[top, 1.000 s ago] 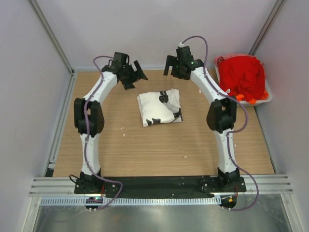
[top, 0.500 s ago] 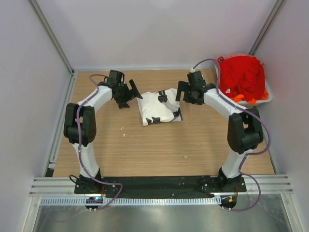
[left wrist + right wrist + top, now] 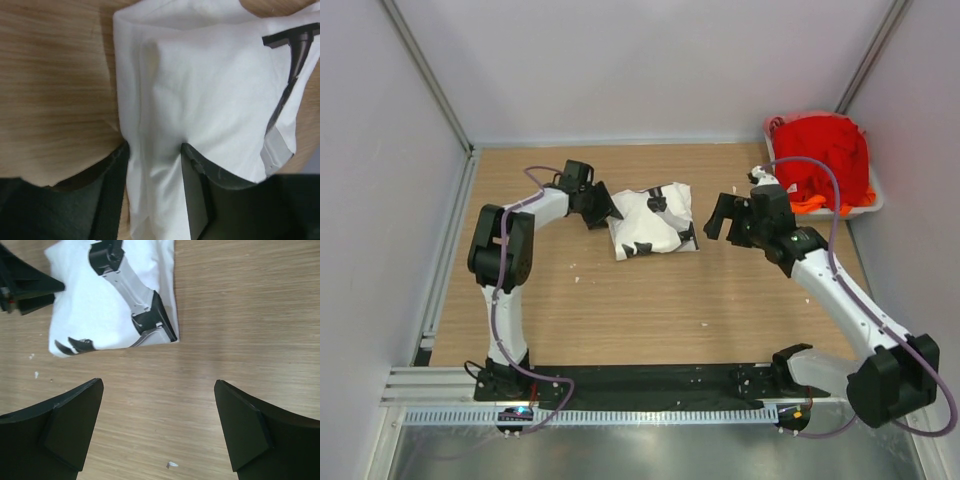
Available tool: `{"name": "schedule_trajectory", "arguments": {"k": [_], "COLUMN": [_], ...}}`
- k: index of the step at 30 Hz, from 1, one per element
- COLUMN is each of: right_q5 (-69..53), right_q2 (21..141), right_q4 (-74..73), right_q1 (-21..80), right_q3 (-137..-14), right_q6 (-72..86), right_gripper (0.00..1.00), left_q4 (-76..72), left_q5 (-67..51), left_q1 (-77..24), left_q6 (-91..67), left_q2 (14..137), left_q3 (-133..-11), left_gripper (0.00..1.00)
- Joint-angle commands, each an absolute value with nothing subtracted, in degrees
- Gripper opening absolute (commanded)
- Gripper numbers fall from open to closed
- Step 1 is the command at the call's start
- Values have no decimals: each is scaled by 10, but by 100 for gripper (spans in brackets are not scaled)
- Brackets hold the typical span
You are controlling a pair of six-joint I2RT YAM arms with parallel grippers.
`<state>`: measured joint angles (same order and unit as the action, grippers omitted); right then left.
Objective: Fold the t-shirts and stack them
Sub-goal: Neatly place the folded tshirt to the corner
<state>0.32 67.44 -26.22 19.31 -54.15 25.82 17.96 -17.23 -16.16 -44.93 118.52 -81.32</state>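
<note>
While the left claw (image 3: 154,150) pinches the folded white cloth t-shirt (image 3: 210,90), the gaping, empty right claw (image 3: 158,384) should stay clear.

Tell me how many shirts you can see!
3: a folded white cloth t-shirt mid-table, a crumpled red one in the pale plastic tub, orange cloth peeking beneath it. More may be hidden.

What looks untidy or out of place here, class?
The red t-shirts lie crumpled, overhanging the tub at far right. White scraps dot the table. The white t-shirt sits folded, slightly askew.
</note>
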Motion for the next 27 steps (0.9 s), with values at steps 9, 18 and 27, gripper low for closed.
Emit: {"name": "schedule_trajectory", "arguments": {"k": [9,18,27], "right_q5": [-52,-94,-135], "right_q2": [542,498,522], "right_q4": [-317,-329,-309], "right_q1": [195,195,196], "right_q3": [-448,-444,-439], "right_q6": [255,255,247], "right_gripper": [100,100,100], "left_q4": [273,575,610], "left_q5": [-142,36,330], "left_q1": [-150,-62,26], "left_q6": [-355,-158,-103], "left_q2": [1261,1371,1409], "left_q3": [-974,-1294,-1452], "left_gripper": [0,0,53]}}
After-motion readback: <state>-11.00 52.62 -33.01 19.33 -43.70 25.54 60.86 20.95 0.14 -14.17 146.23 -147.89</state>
